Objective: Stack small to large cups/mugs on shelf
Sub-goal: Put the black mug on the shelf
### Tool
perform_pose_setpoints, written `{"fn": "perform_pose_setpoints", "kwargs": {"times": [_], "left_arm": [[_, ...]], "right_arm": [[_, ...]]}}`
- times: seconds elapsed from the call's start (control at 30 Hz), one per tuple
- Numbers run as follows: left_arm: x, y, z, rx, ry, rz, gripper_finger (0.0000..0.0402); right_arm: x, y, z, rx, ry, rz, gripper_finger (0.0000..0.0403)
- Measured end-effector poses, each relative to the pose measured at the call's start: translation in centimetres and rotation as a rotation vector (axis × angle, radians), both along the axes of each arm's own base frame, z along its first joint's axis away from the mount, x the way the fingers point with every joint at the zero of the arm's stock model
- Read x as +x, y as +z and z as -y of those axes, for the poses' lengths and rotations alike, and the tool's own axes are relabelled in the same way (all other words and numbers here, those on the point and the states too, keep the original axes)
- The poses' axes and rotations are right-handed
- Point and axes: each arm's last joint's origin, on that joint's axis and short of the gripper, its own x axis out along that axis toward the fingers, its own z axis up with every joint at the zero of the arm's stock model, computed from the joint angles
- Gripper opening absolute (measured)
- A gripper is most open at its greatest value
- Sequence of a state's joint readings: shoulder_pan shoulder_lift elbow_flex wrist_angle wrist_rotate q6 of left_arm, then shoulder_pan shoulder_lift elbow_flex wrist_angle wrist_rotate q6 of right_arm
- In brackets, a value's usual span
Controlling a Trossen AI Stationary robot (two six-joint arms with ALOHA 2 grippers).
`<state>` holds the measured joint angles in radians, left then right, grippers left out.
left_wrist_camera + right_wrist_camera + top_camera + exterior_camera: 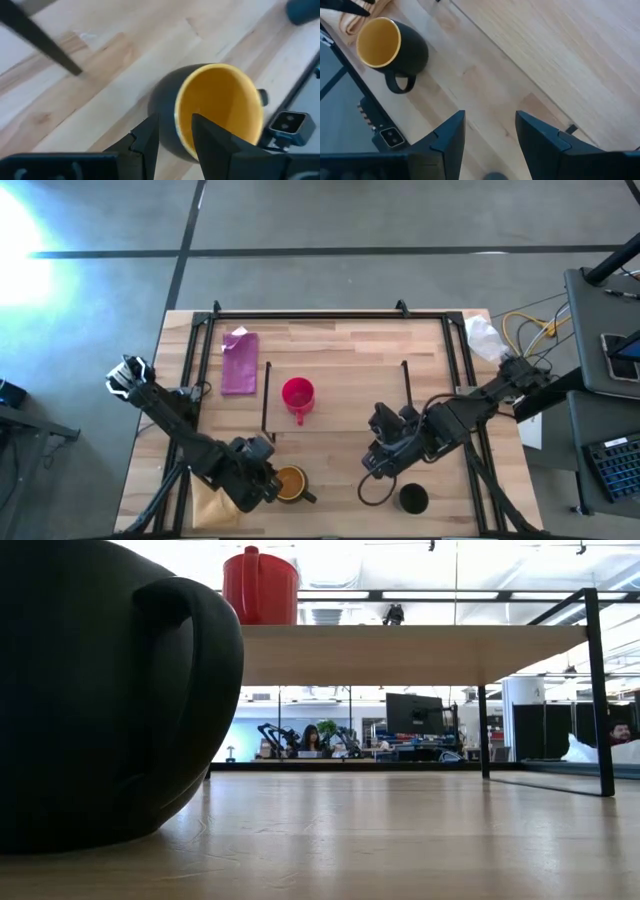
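The red-pink cup [297, 394] [260, 585] stands upright on the shelf [350, 390] [400, 652]. The mustard-yellow mug with a dark outside [290, 482] [387, 44] [215, 115] stands upright on the table near its near edge, its handle toward the right. My left gripper [266, 480] [175, 135] is open just left of the mug, at its rim. The right wrist view shows nothing inside the mug. The black cup [413, 498] [100, 690] stands on the table farther right. My right gripper [376, 468] [490, 130] is open above bare table between mug and black cup.
A purple cloth [240, 362] lies on the table left of the shelf, and a tan cloth [213, 502] lies under my left arm. The shelf's black brackets [598, 690] and black frame rails [300, 314] border the work area. White crumpled material [482, 336] sits at the far right corner.
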<state>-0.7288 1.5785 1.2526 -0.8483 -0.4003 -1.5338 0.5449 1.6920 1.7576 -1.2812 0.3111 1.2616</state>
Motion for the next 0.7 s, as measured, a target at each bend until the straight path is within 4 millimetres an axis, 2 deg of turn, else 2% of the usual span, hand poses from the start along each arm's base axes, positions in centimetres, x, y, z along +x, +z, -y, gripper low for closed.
{"fn": "perform_pose_setpoints", "kwargs": {"times": [0.27, 0.57, 0.7], "left_arm": [[0.4, -0.7, -0.8, 0.008, -0.007, -0.027, 0.0101], [1.1, -0.9, -0.1, -0.018, -0.06, 0.009, 0.0101], [1.3, -1.7, 0.1, 0.007, -0.074, -0.023, 0.0101]], "right_arm": [[-0.3, 0.0, -0.5, -0.005, -0.033, 0.022, 0.0167], [-0.3, 0.0, -0.5, -0.003, -0.034, 0.025, 0.0167], [-0.2, 0.0, -0.5, -0.002, -0.034, 0.027, 0.0167]]}}
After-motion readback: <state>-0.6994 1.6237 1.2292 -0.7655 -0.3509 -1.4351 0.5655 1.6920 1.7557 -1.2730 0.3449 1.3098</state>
